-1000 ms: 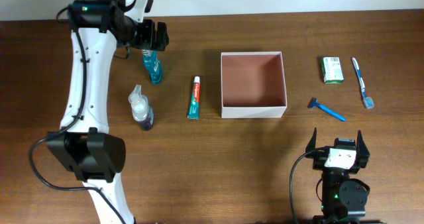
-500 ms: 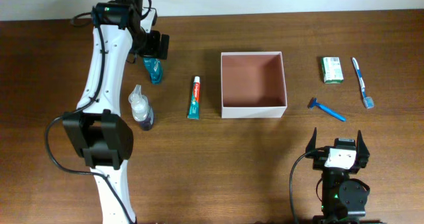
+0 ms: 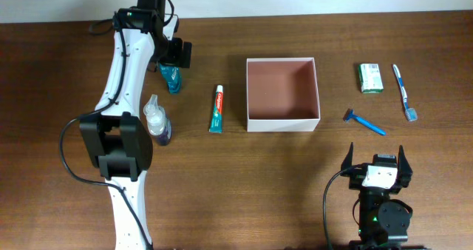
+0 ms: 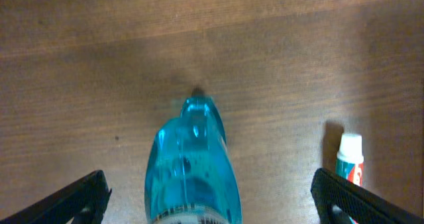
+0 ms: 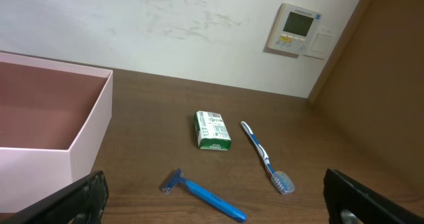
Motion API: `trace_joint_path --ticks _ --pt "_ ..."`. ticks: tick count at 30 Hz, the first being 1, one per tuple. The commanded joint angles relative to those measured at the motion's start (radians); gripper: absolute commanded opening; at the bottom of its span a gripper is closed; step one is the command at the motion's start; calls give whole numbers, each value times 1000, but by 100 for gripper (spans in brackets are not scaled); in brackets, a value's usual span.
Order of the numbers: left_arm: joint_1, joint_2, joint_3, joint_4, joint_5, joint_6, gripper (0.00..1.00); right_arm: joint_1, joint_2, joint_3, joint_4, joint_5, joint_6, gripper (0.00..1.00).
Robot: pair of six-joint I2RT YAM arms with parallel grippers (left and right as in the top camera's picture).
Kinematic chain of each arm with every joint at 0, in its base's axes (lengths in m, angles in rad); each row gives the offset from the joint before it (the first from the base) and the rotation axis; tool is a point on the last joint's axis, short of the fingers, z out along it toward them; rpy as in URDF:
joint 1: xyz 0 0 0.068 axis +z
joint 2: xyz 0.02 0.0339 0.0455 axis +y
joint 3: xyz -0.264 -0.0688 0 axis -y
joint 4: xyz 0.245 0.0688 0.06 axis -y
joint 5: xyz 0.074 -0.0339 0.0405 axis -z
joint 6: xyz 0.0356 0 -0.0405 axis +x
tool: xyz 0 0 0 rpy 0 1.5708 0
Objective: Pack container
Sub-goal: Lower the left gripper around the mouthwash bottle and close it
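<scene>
Open container [image 3: 283, 124] sits mid-worktop [image 3: 222, 183]; both sets of jaws are apart.
Toothpaste [image 3: 216, 109] lies just left of it, with a razor [image 3: 363, 121], packet [image 3: 371, 78] and toothbrush [image 3: 404, 92] to its right. Further left are a spray bottle [image 3: 157, 120] and a blue bottle [image 4: 192, 164]. The left jaws gape over the blue bottle, and the right jaws gape at the near edge.

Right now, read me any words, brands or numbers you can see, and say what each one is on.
Only one brand name reads clearly.
On the toothpaste tube: white lettering on red, reading "Colgate".
On the green-and-white packet: dark print, blurred.
On the wall panel: a display and marks, too small to read.
</scene>
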Motion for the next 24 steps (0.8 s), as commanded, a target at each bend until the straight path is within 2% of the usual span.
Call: trace_joint_path --ticks 1,11,24 --pt "0 3 7 42 -11 -11 99 7 -6 -5 -8 20 5 99" --pt "1 6 7 75 -14 -11 99 7 -6 -5 -8 20 5 99" --pt "1 10 6 11 -44 -22 100 7 -6 -5 -8 20 5 99"
